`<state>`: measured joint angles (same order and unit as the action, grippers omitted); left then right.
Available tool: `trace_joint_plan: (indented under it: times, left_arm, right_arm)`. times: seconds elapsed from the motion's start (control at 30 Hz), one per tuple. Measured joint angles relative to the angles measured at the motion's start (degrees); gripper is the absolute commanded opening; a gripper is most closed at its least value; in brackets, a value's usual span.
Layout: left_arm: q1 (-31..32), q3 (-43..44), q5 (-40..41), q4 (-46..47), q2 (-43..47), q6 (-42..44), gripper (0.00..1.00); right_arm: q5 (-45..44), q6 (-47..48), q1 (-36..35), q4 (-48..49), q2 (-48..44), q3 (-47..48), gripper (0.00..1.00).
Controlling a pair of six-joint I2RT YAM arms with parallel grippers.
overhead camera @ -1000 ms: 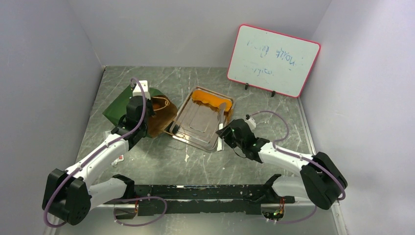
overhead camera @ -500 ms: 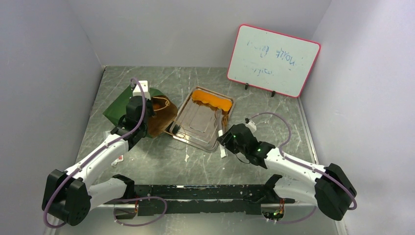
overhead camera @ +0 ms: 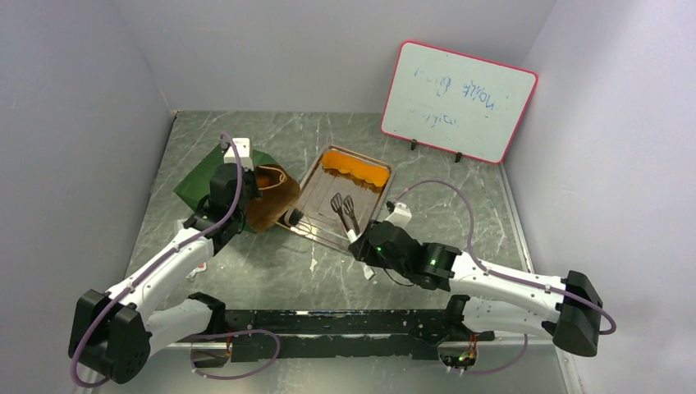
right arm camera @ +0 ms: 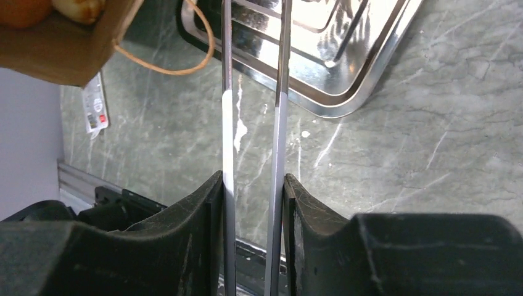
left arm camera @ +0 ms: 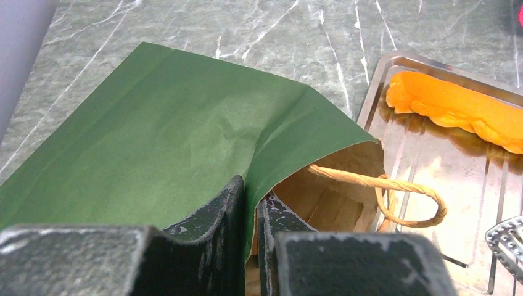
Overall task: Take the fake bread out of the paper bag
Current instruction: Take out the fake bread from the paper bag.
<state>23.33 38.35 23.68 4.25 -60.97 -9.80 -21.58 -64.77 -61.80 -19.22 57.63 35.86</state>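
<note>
Firstly, located the paper bag point(overhead camera: 195, 187) lying on its side on the counter point(overhead camera: 271, 279), left of centre, just beside the metal tray point(overhead camera: 320, 201), open mouth turned toward that tray. Recorded dark green outside, creased along one fold, brown kraft inside and at the rim, with a twisted brown handle point(left arm camera: 395, 185) looping out of the mouth. Found the left claw point(left arm camera: 251, 200) clamped tight on the upper green wall at the mouth, one finger outside, one inside. Found the right claw point(right arm camera: 251, 185) closed on the two arms of metal tongs point(right arm camera: 280, 92), tips out over the tray; contact with the tray floor not determinable.

Compared views. From the top camera alone: whiteboard point(overhead camera: 458, 103) propped at the far right, plus the full layout of bag, tray and both arms. From the left wrist alone: the fold in the green wall and the pinch on the rim at close range. From the right wrist alone: rounded orange and pale lumps point(right arm camera: 24, 9) at the bag mouth, though some orange shows from the top camera too, and not identifiable with certainty; also a small white label point(right arm camera: 95, 105) flat on the counter.

Counted: one bag, one tray, one pair of tongs, one whiteboard, one orange bread piece point(overhead camera: 354, 167) at the far end of the tray, two claws.
</note>
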Motion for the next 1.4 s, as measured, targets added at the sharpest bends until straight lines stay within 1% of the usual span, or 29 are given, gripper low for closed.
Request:
trace_joint_plan:
  times: [0.13,0.33,0.53,0.73,0.97,1.13,1.4]
  left_arm:
    - [0.00,-0.09,-0.74,-0.33,0.44,0.37,0.07]
    - [-0.02,-0.85,-1.77,-0.57,1.14,0.55,0.07]
    - [-0.04,-1.57,-2.93,-0.66,1.84,0.59,0.07]
    - [-0.04,-1.60,-3.93,-0.76,2.01,0.81,0.07]
    - [-0.11,-1.60,-5.18,-2.23,4.44,0.90,0.07]
    - [-0.11,-1.88,-5.95,-3.72,6.21,0.02,0.07]
    - [-0.11,-2.93,-6.01,-4.13,7.78,-1.18,0.07]
  right_arm:
    - [-1.38,1.44,-1.20,-0.96,-1.42,1.16,0.29]
    - [-0.79,5.03,-2.23,-3.39,0.15,4.74,0.30]
    - [2.73,7.45,-3.39,-2.56,2.01,9.25,0.32]
    - [7.72,9.29,-3.93,0.11,6.88,11.78,0.33]
    - [13.40,8.74,-3.96,5.86,13.92,12.37,0.36]
    - [16.61,5.55,-3.89,12.07,18.01,12.35,0.36]
    - [21.49,-0.94,-2.84,22.27,20.94,11.56,0.37]
